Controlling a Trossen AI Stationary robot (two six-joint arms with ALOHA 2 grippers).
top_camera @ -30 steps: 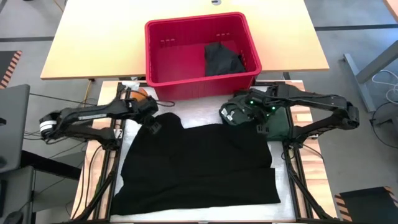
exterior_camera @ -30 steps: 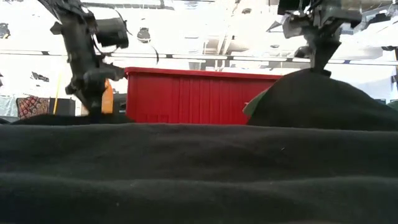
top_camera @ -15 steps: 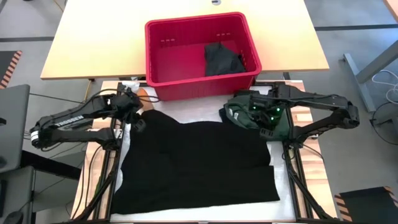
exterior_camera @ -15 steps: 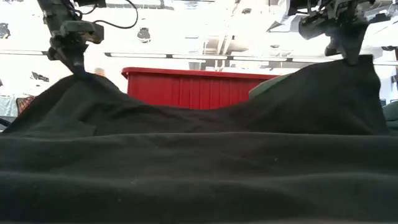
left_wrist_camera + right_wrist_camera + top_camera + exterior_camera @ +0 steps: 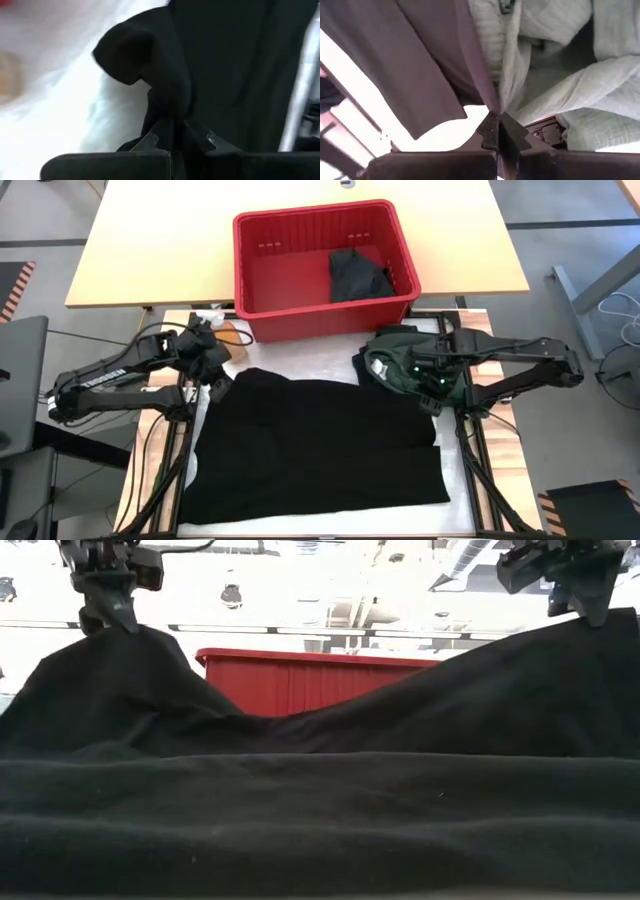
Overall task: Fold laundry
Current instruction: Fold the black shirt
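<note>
A black garment [image 5: 315, 445] lies spread over the work table, its near part flat on the table. My left gripper [image 5: 217, 385] is shut on its far left corner, and my right gripper [image 5: 432, 402] is shut on its far right corner; both corners are raised, as the low view [image 5: 320, 720] shows. A dark green garment [image 5: 400, 365] lies bunched under my right arm. Another dark garment [image 5: 357, 275] lies in the red bin [image 5: 262, 300]. My left gripper pinches the black garment's far left corner [image 5: 167, 107] between its two fingers, from above. The corner is lifted and the cloth slopes down from it to the table. My right gripper pinches the far right edge of the black garment [image 5: 482, 97] between its two fingers, from above. The cloth is lifted there and slopes down toward the middle [image 5: 420, 700].
The red bin stands on the wooden table just beyond the work table's far edge. An orange thing [image 5: 236, 332] lies at the far left. The green garment takes up the far right corner. Frame rails [image 5: 470, 450] run along both sides.
Both grippers have gone up and apart: the left toward the table's left edge, the right toward its right and near edges. The garment's far corners have been lifted and drawn outward, so its far edge is spread wider; its near part has stayed on the table.
</note>
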